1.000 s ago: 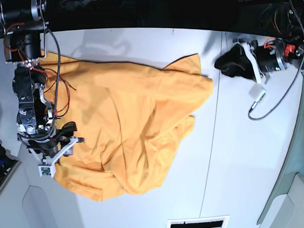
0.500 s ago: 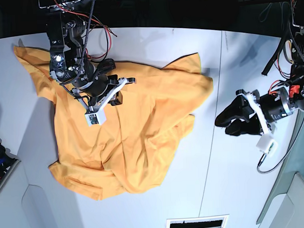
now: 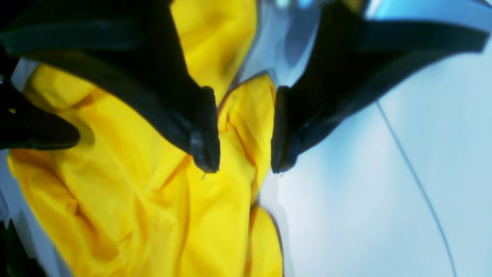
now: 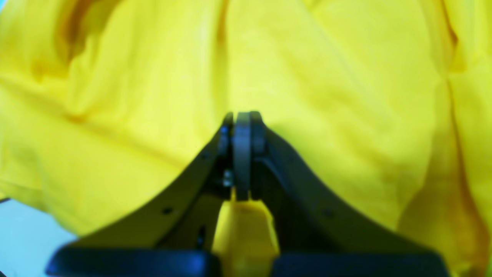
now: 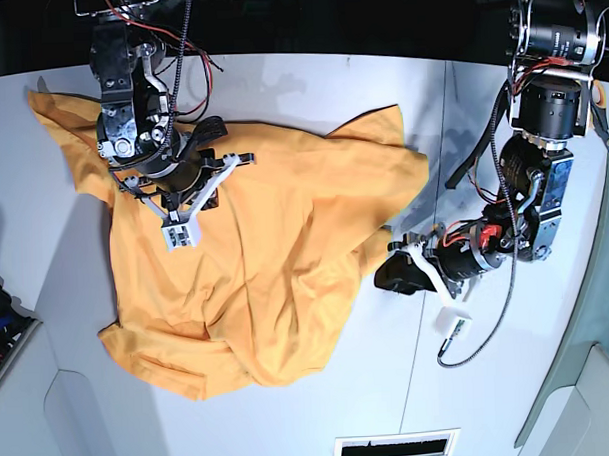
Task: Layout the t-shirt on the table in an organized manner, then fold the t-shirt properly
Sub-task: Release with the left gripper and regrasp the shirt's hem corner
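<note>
Two hands on the job, one t-shirt (image 5: pixel 266 259). Lies rumpled and partly doubled over on the left half of the white surface (image 5: pixel 490 382) in the base view, one sleeve spread toward the far left corner, lower hem bunched into a thick fold. Not yet flat, by the look of it, so layout first, folding later. Right hand (image 4: pixel 241 127): pressed together over the upper part of the shirt, tips meeting with no gap; cannot tell whether a pinch of cloth sits between. Left hand (image 3: pixel 246 161): spread apart at the shirt's right edge in the base view, straddling a raised ridge of fabric, low over the surface, not clamped on anything. Risks, as judgement only: closing on that ridge could catch two layers at once and drag the hidden one along, worsening the bunching. Closing too shallow could let the thin edge slip free on the pull. Pulling sideways while the right hand pins or grips the upper part could stretch the cloth askew rather than flatten it, or tug it loose there. Pulling unevenly could roll the lower fold tighter. No brand, label or readable writing anywhere in view; no mark at the neck to be made out either.
</note>
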